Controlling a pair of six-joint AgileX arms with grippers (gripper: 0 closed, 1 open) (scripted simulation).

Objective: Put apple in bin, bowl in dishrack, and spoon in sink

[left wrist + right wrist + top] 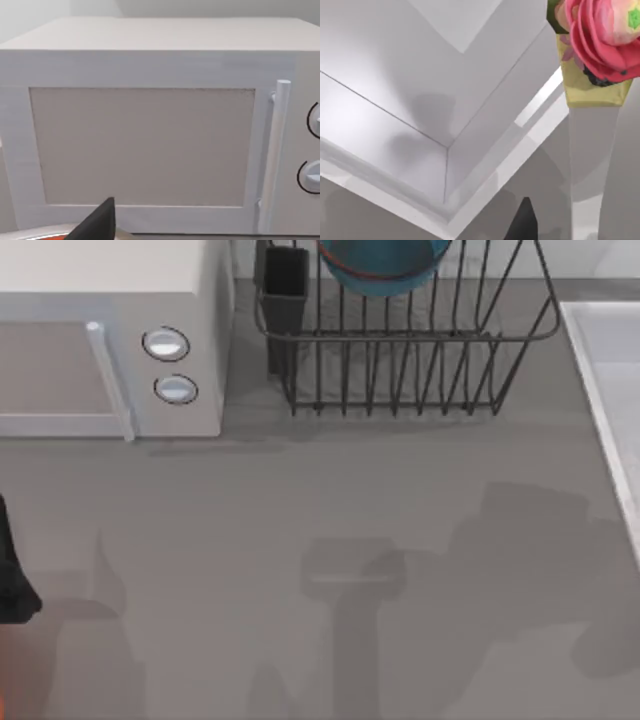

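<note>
The bowl [385, 268] sits in the dishrack [400, 350]; sink [610, 370] at the counter's [300, 540] right; I cannot tell either end effector's state.

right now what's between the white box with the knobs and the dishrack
Top view: just a narrow strip of bare grey table between the white box and the dishrack.

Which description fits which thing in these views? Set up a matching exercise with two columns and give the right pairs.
Things:
1. bowl
2. dishrack
3. sink
4. white box with two knobs

Descriptions:
A. pale rim at the table's right edge
B. blue-teal, inside the wire rack
C. at the table's back left
D. dark wire bars, dark cup at one corner

Pairs: 1-B, 2-D, 3-A, 4-C
</note>
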